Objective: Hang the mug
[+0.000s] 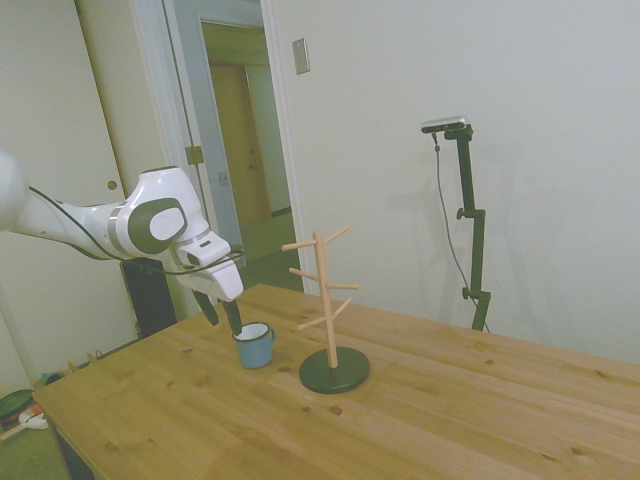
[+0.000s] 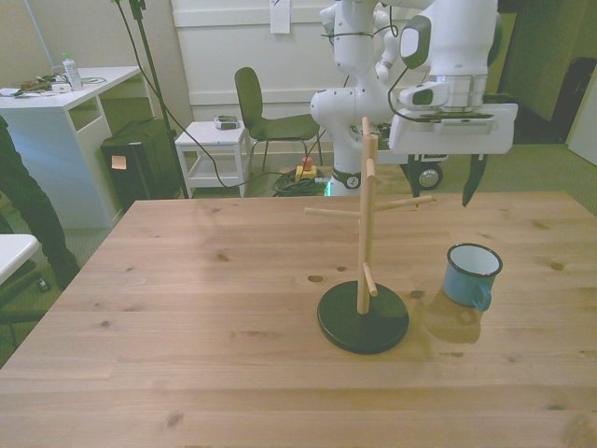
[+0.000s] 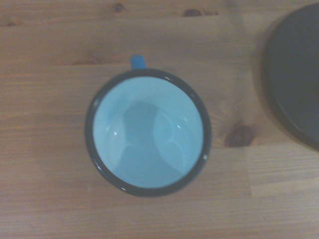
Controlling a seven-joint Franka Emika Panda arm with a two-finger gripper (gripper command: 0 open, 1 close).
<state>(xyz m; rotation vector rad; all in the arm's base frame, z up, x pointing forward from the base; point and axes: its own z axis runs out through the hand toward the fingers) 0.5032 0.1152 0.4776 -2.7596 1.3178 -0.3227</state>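
Gripper [image 1: 225, 312] fingers apart just above upright mug [image 1: 255, 346], peg stand [image 1: 332, 310] beside, table [image 1: 450, 420] around

The arm [image 1: 90, 225] reached out low and bent down at the wrist — the gripper [image 1: 222, 311] pointed down, its two fingers spread apart.
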